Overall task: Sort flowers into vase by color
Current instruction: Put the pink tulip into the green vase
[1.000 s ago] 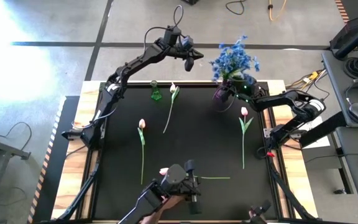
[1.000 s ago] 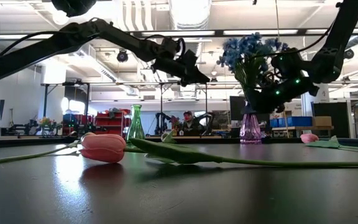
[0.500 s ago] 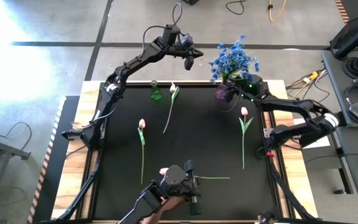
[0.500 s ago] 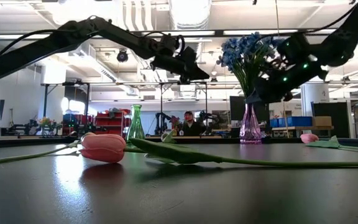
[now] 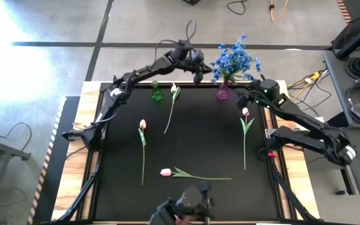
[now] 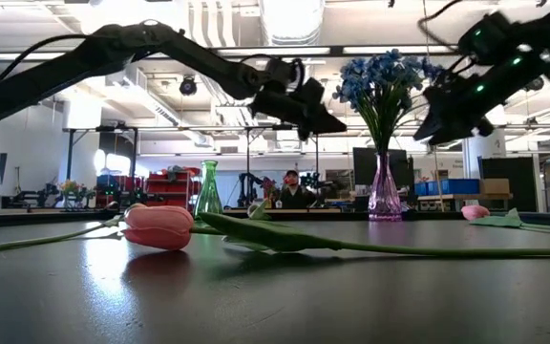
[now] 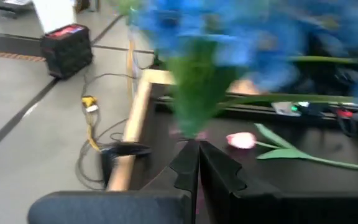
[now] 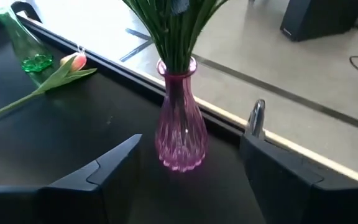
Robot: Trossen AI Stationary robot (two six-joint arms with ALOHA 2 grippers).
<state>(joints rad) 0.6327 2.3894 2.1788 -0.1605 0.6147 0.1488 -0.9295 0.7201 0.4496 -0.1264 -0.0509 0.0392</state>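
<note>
In the left wrist view, the bunch of small bright blue blossoms (image 7: 229, 31) is a blur. In the right wrist view, the picture's edge cuts off its blossoms, leaving only green stems (image 8: 176, 28).

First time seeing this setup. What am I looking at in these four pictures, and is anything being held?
Two robot arms work at a black table. One picture looks down from above, one looks level across the tabletop, and two come from cameras on the wrists. Blue flowers stand in a purple vase; a green vase is empty. Four tulips lie flat. The left hand is shut beside the blossoms, holding nothing. The right hand is open near the purple vase, also empty.
</note>
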